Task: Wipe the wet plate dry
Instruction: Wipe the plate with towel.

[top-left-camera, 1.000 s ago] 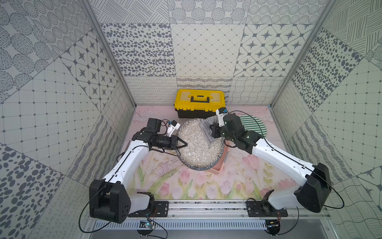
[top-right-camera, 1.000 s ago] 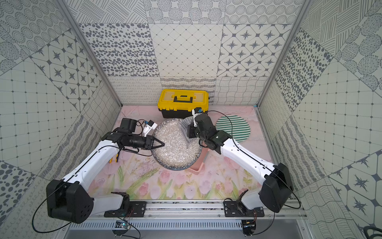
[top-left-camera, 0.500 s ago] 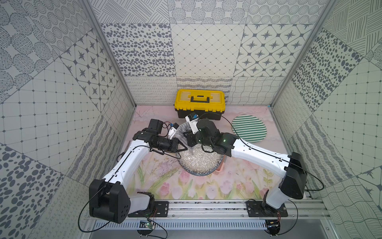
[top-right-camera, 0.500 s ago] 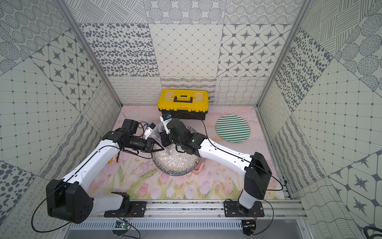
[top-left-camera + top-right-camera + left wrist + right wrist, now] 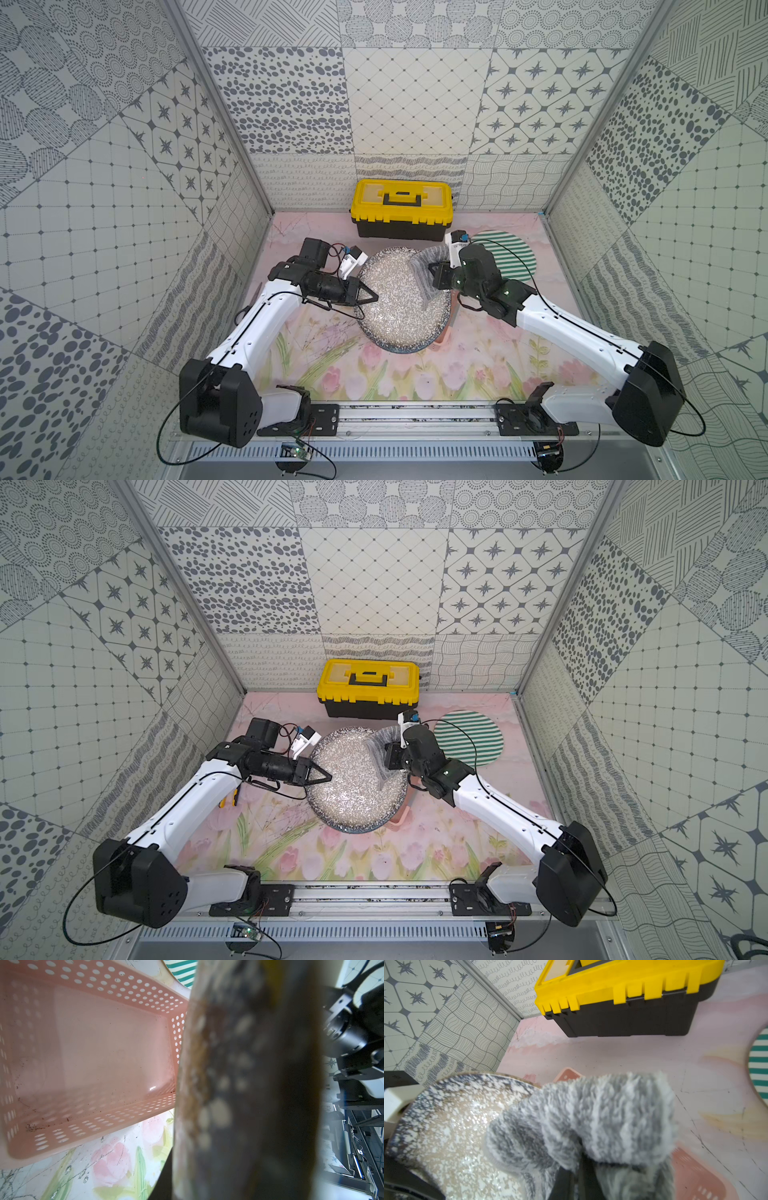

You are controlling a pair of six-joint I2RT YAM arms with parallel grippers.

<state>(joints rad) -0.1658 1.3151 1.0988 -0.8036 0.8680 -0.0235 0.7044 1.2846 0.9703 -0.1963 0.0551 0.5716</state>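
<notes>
Toolbox [image 5: 401,210] behind plate [image 5: 399,303], basket [image 5: 83,1053] beneath. My left claw [image 5: 374,297] pinches plate rim, face tilted up; right claw [image 5: 433,277] clamped on cloth [image 5: 424,264].

Standing beside robot test cell in lab, not real kitchen. Printed patterned panels [image 5: 266,104] forming three walls, meeting at aluminium posts [image 5: 216,104]. White-and-black left arm [image 5: 259,328] and right arm [image 5: 582,337] sitting mounted on metal rail [image 5: 415,415] along open front. Floral printed mat [image 5: 353,374] covering floor. Yellow toolbox [image 5: 401,208], speckled plate [image 5: 399,303], grey cloth [image 5: 426,266], pink basket [image 5: 93,1053] serving as staged props.
</notes>
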